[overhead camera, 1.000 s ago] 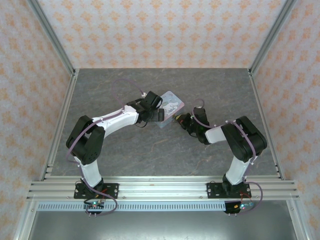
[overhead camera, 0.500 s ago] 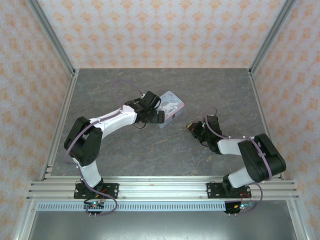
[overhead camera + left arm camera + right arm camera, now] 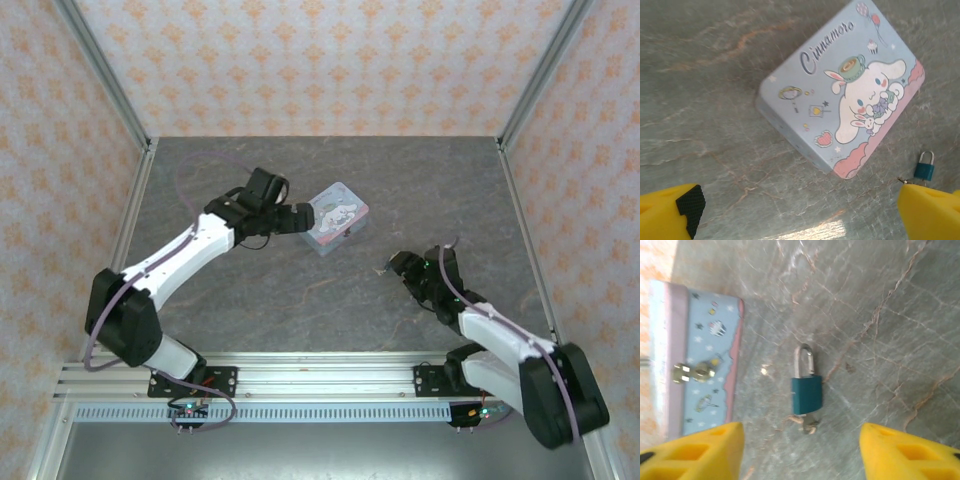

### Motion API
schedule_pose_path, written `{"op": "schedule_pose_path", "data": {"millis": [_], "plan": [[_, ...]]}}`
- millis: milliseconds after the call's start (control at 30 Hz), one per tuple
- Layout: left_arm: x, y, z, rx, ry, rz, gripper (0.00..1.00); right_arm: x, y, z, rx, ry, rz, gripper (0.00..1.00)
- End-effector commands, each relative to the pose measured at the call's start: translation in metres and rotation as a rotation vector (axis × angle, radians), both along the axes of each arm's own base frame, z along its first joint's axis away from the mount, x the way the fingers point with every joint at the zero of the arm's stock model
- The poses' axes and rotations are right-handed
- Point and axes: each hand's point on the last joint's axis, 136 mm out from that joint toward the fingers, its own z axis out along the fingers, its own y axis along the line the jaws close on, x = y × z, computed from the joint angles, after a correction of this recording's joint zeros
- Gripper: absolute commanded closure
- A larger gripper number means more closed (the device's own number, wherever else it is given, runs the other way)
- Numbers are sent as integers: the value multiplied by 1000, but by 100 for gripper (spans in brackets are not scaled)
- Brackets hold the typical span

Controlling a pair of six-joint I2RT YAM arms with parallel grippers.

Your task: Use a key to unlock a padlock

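The teal padlock (image 3: 806,395) lies flat on the grey table, its thin metal shackle (image 3: 803,359) pointing away from me. The small pale key (image 3: 810,425) sticks out of the lock's bottom end. My right gripper (image 3: 800,460) hangs open just short of the key, one yellow fingertip (image 3: 700,455) on each side and nothing between them. My left gripper (image 3: 802,215) is open too, above bare table beside the pastel cartoon box (image 3: 845,95). From there the padlock (image 3: 925,171) lies past the box's pink corner. In the top view the left gripper (image 3: 296,219) is left of the box and the right gripper (image 3: 396,264) right of it.
The box (image 3: 338,215) lies closed at mid table, its gold clasp (image 3: 692,372) facing the padlock. Metal frame posts and patterned walls close in the table on three sides. The box and the padlock lie between the two arms.
My right gripper has let go and opened, and its arm has drawn back to the near right. My left arm has pulled away leftward off the box, its jaws a little wider.
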Motion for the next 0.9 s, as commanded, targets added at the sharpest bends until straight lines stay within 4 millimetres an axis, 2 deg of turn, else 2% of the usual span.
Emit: {"op": "schedule_pose_path", "data": {"millis": [0, 200, 300, 367, 467, 700, 867], "plan": [[-8, 30, 11, 33, -32, 69, 0, -2, -17, 20, -70, -16, -52, 28], [-12, 102, 46, 222, -221, 277, 0, 9, -41, 77, -236, -93, -106, 6], [-19, 131, 62, 305, -328, 362, 0, 17, -50, 98, -344, -126, -102, 1], [-24, 142, 68, 331, -357, 385, 0, 22, -45, 103, -360, -125, -65, 1], [-30, 147, 68, 342, -345, 396, 0, 31, -25, 93, -306, -91, 9, 2], [-33, 140, 46, 305, -276, 383, 0, 51, 26, 58, -66, -43, 127, 12], [-31, 136, 36, 292, -243, 377, 0, 63, 42, 45, 15, -15, 149, 13]]}}
